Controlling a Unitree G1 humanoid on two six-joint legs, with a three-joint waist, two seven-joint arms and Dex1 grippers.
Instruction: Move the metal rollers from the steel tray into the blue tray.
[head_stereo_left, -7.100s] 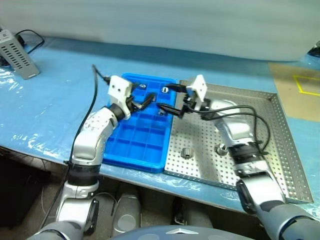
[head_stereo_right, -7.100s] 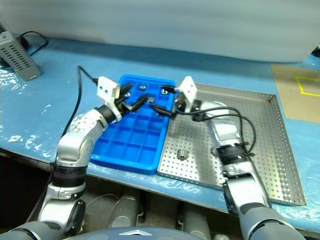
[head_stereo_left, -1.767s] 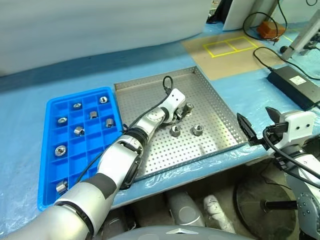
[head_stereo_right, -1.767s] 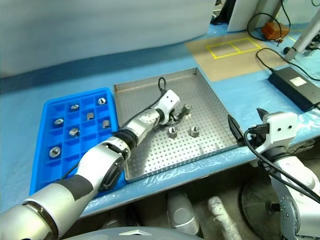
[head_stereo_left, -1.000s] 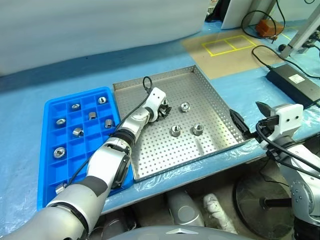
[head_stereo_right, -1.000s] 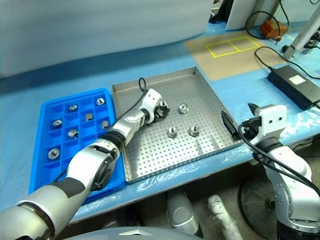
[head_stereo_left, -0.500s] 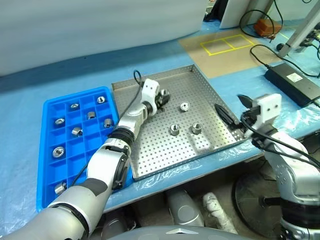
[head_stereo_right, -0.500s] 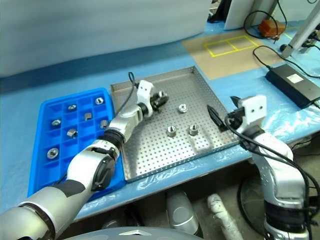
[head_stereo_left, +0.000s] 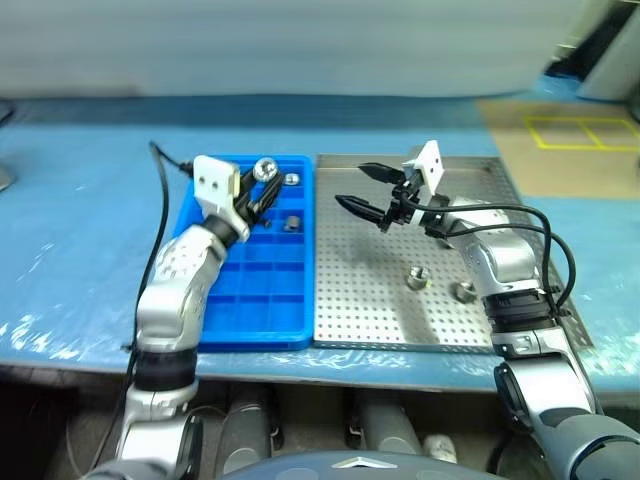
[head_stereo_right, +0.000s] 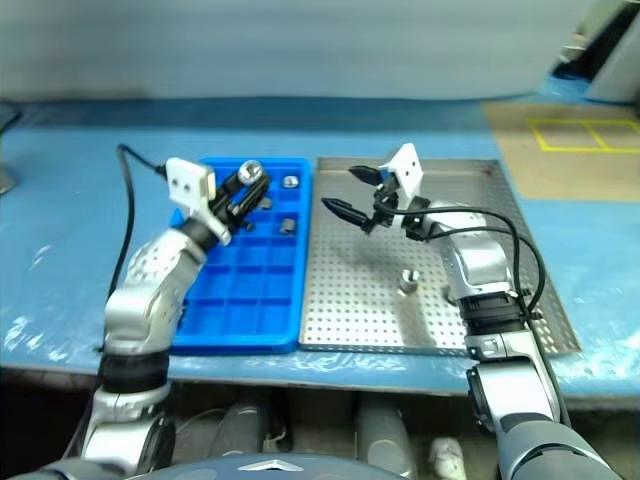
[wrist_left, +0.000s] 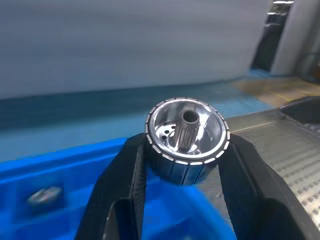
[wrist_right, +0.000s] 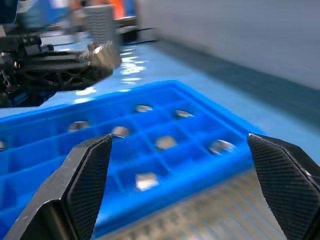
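My left gripper (head_stereo_left: 262, 186) is shut on one metal roller (head_stereo_left: 265, 168) and holds it above the far end of the blue tray (head_stereo_left: 250, 300). In the left wrist view the roller (wrist_left: 187, 140) is clamped between both black fingers, hole facing the camera. Rollers (head_stereo_left: 293, 222) lie in the blue tray's far compartments. Three more rollers (head_stereo_left: 417, 277) (head_stereo_left: 464, 290) rest on the steel tray (head_stereo_left: 380, 310). My right gripper (head_stereo_left: 360, 190) hovers open and empty over the steel tray's far left part, pointing toward the blue tray.
Both trays sit side by side on a table covered in blue sheet. A brown mat with yellow tape (head_stereo_left: 580, 135) lies at the far right. Black cables run along both forearms. A grey object (head_stereo_left: 3, 180) shows at the far left edge.
The camera has swung left. My left gripper carried the roller off the steel tray to above the blue tray. My right gripper moved from the steel tray's right edge to over its far left part.
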